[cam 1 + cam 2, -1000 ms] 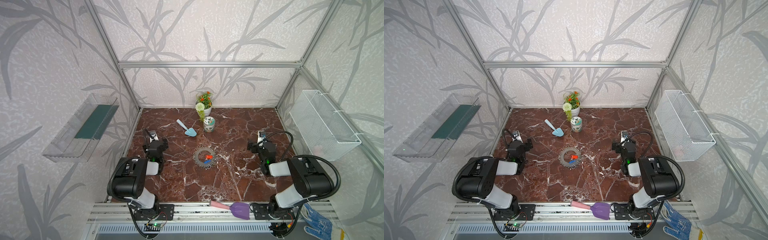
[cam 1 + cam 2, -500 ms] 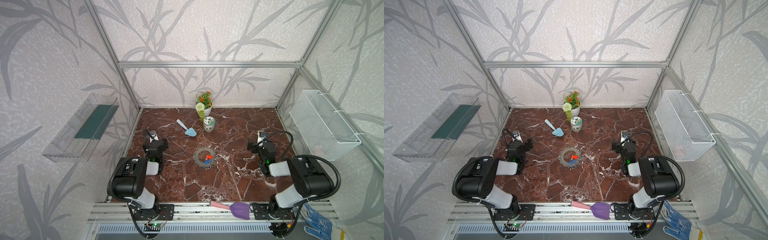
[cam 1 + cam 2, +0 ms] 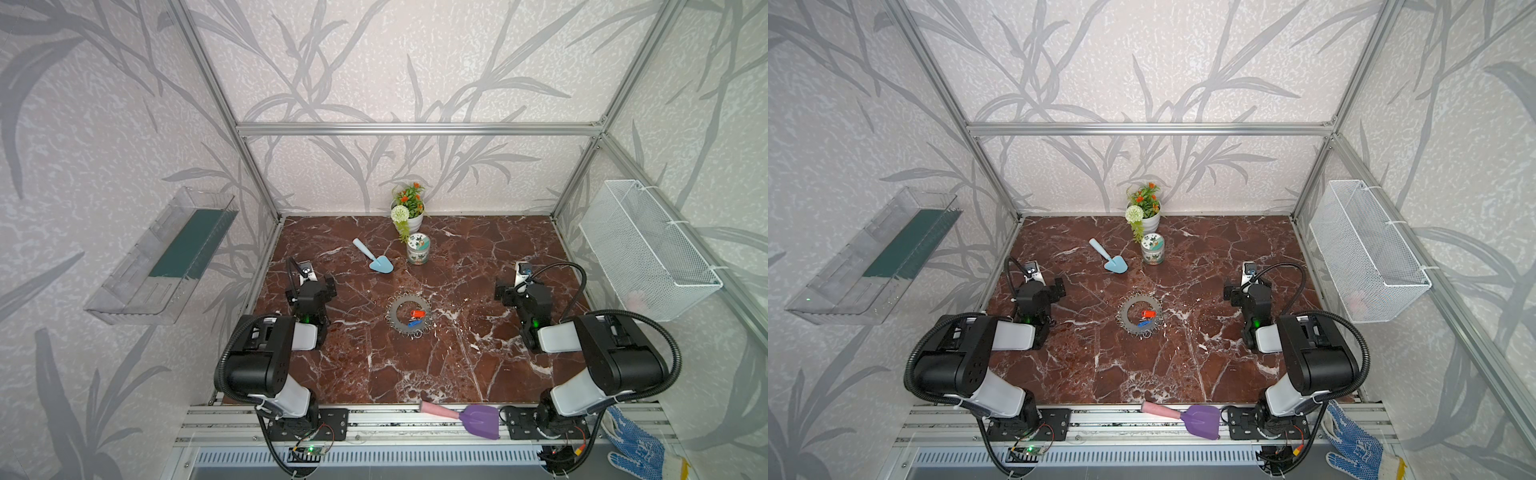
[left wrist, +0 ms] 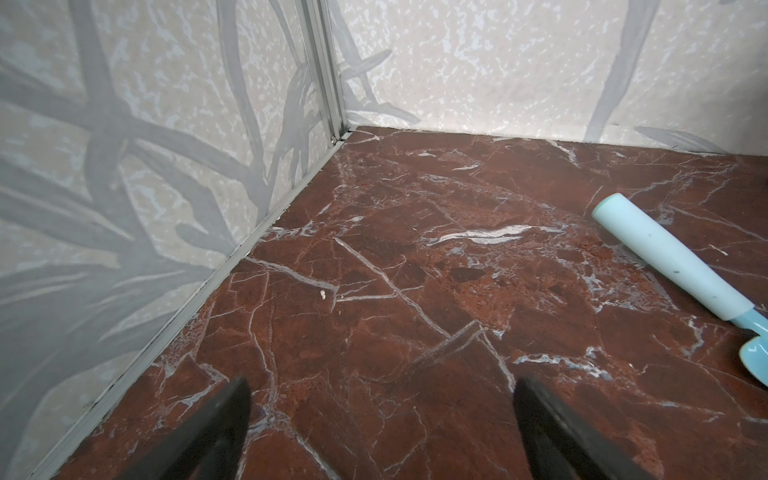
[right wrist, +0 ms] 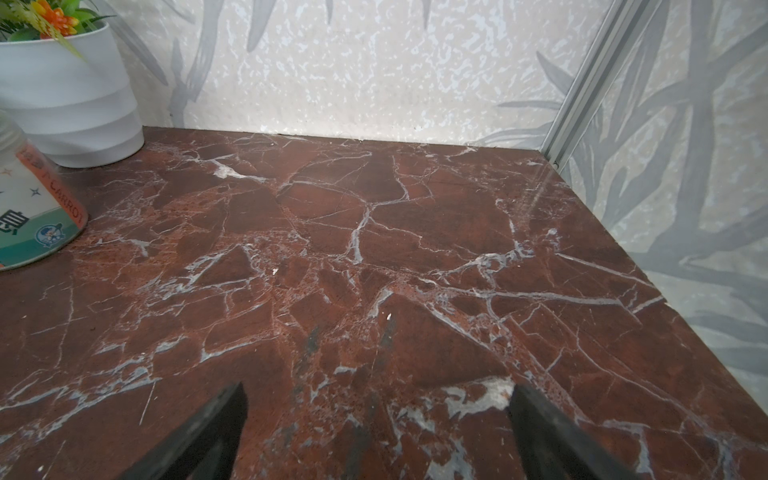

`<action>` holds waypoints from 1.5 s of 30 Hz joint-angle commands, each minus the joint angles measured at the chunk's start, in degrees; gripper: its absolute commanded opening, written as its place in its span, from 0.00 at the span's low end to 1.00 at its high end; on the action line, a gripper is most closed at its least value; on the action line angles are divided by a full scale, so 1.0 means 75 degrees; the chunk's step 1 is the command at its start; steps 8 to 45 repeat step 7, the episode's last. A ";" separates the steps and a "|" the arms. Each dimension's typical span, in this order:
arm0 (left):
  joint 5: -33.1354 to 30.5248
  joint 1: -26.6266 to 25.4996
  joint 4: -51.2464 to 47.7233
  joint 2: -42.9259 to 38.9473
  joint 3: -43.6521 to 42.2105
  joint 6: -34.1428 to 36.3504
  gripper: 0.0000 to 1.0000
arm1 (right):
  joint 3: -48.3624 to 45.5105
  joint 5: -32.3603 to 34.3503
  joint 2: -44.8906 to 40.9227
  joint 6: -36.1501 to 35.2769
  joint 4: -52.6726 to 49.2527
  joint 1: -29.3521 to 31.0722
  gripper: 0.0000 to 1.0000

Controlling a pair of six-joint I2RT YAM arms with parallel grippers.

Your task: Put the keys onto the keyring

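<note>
Both arms low. Left pincer (image 3: 329,286) and right pincer (image 3: 501,291) are spread wide and hold nothing. Keyring (image 3: 409,332) lies flat on the marble (image 3: 457,365) between them, sideways-inward from each pincer and a bit behind the tips; neither is clearly nearer. Keys (image 3: 415,318) sit in its hole, toward the right pincer's side. The red one looks crosswise, the blue slanted. Neither wrist view shows them.

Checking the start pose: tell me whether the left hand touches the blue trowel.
Apart. The left wrist view shows the open left hand empty, with bare marble between it and the trowel.
</note>
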 commanded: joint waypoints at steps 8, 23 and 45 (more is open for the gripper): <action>-0.0010 -0.0011 0.0223 0.0066 -0.0010 0.0042 0.99 | -0.0035 -0.0198 0.0042 -0.0078 0.0274 0.0014 0.99; -0.0010 -0.0011 0.0223 0.0066 -0.0010 0.0042 0.99 | -0.0035 -0.0198 0.0042 -0.0078 0.0274 0.0014 0.99; -0.0010 -0.0011 0.0223 0.0066 -0.0010 0.0042 0.99 | -0.0035 -0.0198 0.0042 -0.0078 0.0274 0.0014 0.99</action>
